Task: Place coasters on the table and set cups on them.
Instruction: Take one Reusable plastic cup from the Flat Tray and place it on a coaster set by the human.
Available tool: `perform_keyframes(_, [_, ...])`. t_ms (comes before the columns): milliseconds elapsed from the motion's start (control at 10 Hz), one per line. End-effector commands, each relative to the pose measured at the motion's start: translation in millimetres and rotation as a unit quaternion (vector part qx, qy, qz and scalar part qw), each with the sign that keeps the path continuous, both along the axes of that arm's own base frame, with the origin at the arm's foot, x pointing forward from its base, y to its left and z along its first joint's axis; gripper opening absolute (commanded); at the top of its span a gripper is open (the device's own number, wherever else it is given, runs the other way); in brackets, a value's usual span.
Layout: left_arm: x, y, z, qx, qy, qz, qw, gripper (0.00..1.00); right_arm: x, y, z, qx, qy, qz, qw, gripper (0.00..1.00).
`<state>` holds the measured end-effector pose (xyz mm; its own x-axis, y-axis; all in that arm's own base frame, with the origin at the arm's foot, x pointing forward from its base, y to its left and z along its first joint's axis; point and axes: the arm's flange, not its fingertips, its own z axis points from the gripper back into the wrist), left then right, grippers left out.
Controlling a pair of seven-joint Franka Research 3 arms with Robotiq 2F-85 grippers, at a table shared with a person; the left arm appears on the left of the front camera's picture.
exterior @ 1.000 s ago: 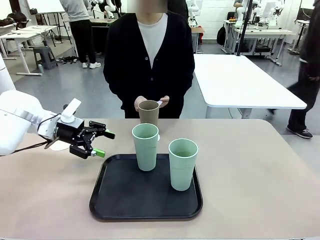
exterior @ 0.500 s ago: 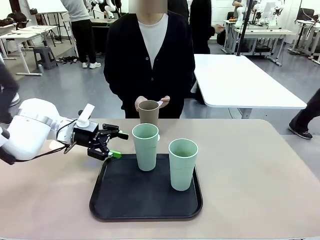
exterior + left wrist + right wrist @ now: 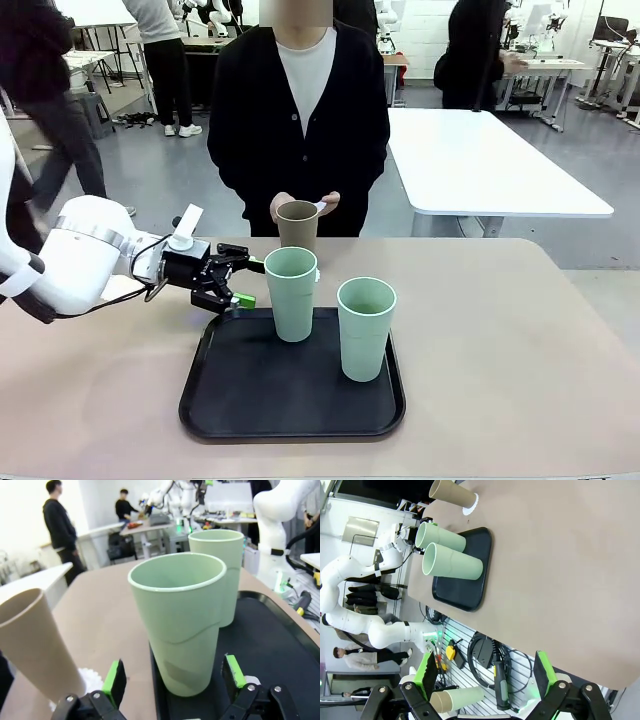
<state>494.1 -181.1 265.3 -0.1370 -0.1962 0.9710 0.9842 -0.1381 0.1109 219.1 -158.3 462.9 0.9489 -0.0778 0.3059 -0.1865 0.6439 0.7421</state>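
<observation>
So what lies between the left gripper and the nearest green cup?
Nothing: the front view shows a bare gap from left gripper to green cup, over the tray edge.

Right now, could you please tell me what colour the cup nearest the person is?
The cup is tan-brown, clearest in the front view.

Left tool [image 3: 250,283] is sliding in across the bench [image 3: 520,340]! It was well off to the side, and now it's right up beside the left green cup [image 3: 291,293], at the black tray [image 3: 215,400]'s far left corner.
</observation>
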Motion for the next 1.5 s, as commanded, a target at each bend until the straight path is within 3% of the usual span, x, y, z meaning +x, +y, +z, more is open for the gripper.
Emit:
perform_keyframes(0, [6, -14, -4, -0.001, 0.007, 0.007, 1.000, 1.00, 1, -1, 0, 0.012, -0.011, 0.006, 1.000, 1.00])
perform_keyframes(1400, [3, -78, -23, -0.013, 0.024, -0.047, 0.999, 1.00, 1, -1, 0, 0.012, -0.011, 0.006, 1.000, 1.00])
